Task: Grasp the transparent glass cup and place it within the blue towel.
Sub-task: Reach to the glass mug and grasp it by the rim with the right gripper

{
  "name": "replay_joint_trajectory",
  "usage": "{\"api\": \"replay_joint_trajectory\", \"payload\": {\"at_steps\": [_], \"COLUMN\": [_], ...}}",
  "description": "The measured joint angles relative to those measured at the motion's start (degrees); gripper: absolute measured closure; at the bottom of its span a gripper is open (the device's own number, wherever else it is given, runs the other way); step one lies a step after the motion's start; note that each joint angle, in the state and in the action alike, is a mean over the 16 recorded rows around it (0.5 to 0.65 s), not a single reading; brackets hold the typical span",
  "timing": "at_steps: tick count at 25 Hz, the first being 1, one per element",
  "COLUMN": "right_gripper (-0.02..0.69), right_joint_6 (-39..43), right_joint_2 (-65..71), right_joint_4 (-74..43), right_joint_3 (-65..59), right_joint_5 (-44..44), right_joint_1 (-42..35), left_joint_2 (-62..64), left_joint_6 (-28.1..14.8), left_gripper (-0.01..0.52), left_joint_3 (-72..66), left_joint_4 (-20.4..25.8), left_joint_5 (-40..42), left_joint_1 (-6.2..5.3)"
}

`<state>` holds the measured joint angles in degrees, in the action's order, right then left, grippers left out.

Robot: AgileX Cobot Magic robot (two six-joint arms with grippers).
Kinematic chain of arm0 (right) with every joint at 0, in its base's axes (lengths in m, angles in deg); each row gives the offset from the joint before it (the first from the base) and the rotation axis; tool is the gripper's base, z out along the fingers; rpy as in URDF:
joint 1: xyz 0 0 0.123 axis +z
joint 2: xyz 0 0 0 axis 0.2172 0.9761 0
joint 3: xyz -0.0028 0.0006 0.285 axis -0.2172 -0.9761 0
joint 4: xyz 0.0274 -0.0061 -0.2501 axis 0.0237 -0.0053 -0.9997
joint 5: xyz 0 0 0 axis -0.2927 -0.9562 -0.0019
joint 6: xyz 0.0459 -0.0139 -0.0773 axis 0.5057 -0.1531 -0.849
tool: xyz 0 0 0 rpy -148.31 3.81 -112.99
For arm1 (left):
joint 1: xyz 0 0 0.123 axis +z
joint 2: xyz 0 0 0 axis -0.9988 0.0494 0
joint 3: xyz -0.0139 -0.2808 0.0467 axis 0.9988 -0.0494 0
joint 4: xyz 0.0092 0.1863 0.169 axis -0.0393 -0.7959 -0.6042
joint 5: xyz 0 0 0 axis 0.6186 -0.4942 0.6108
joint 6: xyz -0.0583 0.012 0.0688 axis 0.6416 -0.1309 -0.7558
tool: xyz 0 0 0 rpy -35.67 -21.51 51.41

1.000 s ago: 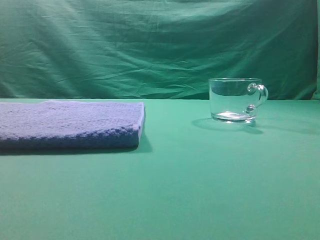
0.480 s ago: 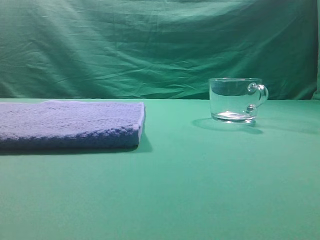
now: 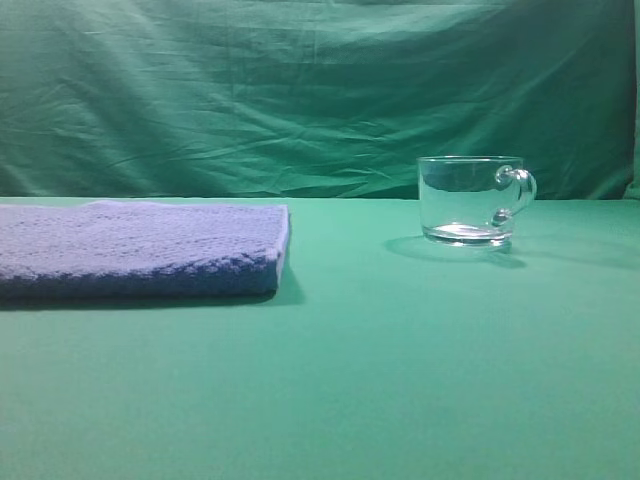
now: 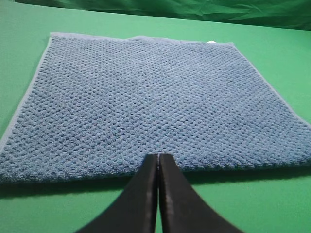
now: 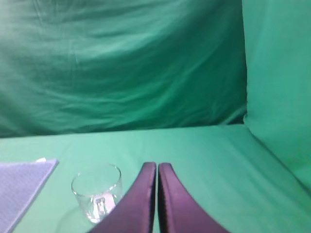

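Clear short glass cup with loop handle (image 3: 470, 200) upright on green desk (image 3: 400, 350), right, well apart from flat blue terry towel (image 3: 140, 245) at left. Right hand (image 5: 157, 167) closed, empty; left hand (image 4: 158, 160) closed, near towel edge. Recommended: open right hand fully, approach cup body clear of handle.

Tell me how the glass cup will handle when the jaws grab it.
The cup is smooth clear glass, so it will probably be slippery and could break if dropped. It is short and wide with a thick base, so it should resist tipping. Its small loop handle sits on one side and may make it twist slightly.
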<state>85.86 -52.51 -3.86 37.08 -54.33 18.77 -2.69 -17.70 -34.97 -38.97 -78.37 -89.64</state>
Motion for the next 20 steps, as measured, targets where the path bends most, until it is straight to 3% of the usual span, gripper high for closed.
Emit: {"api": "replay_joint_trajectory", "payload": {"at_steps": [8,11,14,20], "right_gripper": [0.662,0.631,0.555,0.319], "right_joint_6": [-4.7,-7.0,-9.3,-12.5], "right_joint_2": [22.7,31.3,39.3,52.5], "right_joint_4": [1.1,1.5,1.6,1.7], "right_joint_3": [13.5,19.0,24.0,31.1], "right_joint_5": [-12.9,-16.7,-19.2,-19.2], "right_joint_1": [3.9,6.0,8.1,11.0], "left_joint_2": [0.0,0.0,0.0,0.0], "left_joint_6": [0.0,0.0,0.0,0.0], "left_gripper": [0.514,0.514,0.514,0.514], "left_joint_3": [0.0,0.0,0.0,0.0], "left_joint_4": [0.0,0.0,0.0,0.0], "left_joint_5": [0.0,0.0,0.0,0.0], "left_joint_1": [0.00,0.00,0.00,0.00]}}
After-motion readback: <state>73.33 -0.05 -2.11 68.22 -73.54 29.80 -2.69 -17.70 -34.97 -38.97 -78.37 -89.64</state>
